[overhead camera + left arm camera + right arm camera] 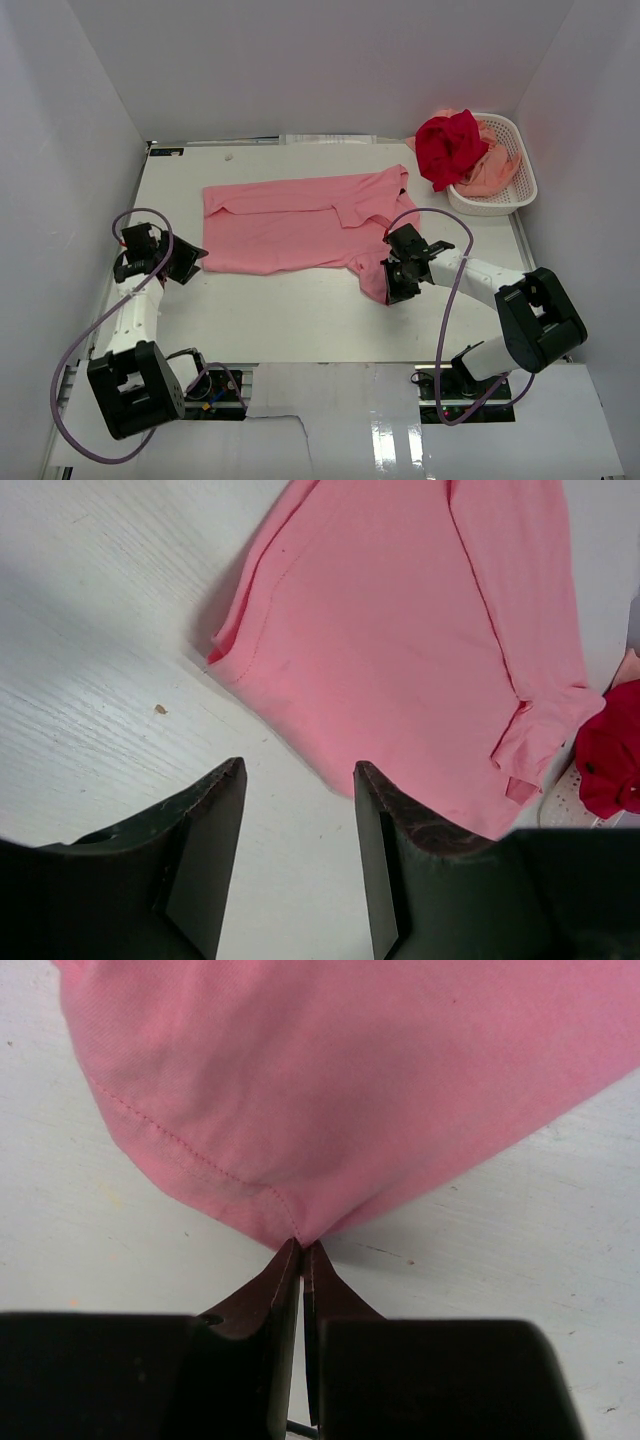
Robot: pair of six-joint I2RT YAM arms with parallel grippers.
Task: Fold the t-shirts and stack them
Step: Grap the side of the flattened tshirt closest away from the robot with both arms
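Observation:
The pink t-shirt [290,225] lies spread across the middle of the table, partly folded. My right gripper [392,288] is at its near right corner and is shut on a pinch of the pink t-shirt's hem [290,1215]; the tips [303,1247] press together on the cloth. At the shirt's near left corner my left gripper [196,262] stands open, with only bare table between its fingers [225,790]. The pink t-shirt [400,630] has its edge just ahead of them. The deep red t-shirt [448,145] and the peach t-shirt [492,172] sit bunched in the basket.
A white lattice basket [527,190] stands at the far right corner of the table. White walls close in the left, back and right sides. Purple cables loop from both arms near the table's front edge.

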